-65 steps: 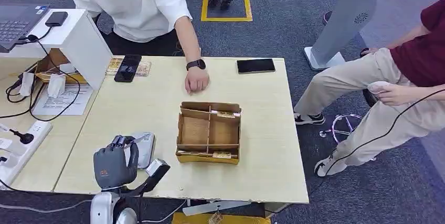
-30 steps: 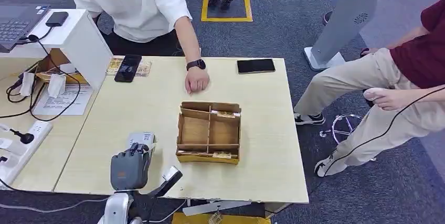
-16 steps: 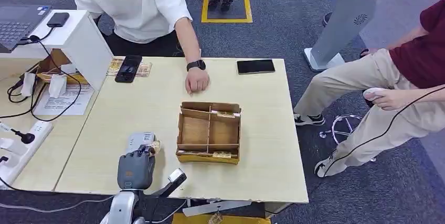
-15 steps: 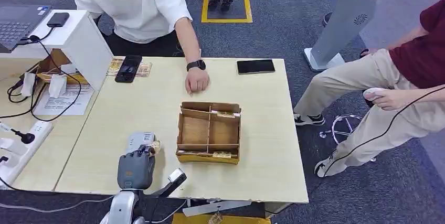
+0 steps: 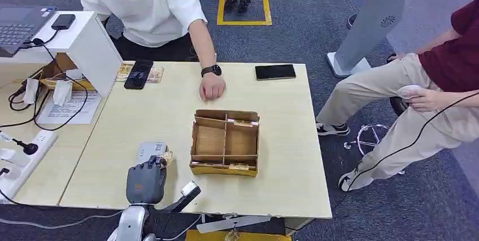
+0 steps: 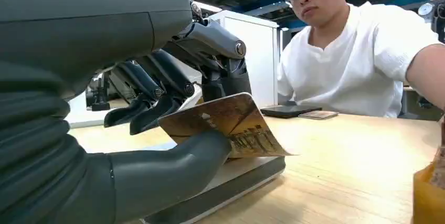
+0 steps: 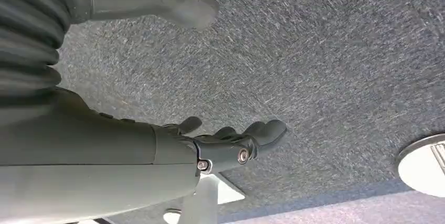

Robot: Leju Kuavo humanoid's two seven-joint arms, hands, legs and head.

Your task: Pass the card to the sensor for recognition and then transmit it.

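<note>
At the table's near left my left hand [image 5: 146,182] pinches a brown printed card [image 5: 165,158] between thumb and fingers. The card hangs just above the right edge of the flat grey sensor [image 5: 148,150]. In the left wrist view the card [image 6: 231,124] lies on the thumb [image 6: 173,166], with the dark fingers [image 6: 152,90] pressing from above and the sensor [image 6: 236,179] close beneath. A partitioned cardboard box [image 5: 226,142] stands just right of the card. My right hand [image 7: 231,140] hangs over the carpet, fingers spread and holding nothing.
A person in a white shirt sits across the table with a hand [image 5: 212,88] resting on it. Black phones [image 5: 275,71] [image 5: 137,73] lie at the far edge. A white stand [image 5: 90,43], cables and a power strip [image 5: 22,156] fill the left. Another person [image 5: 429,94] sits at the right.
My left hand has carried the card down, with little sideways travel, to just above the sensor's right edge beside the box. Over the last half second it barely moved.
</note>
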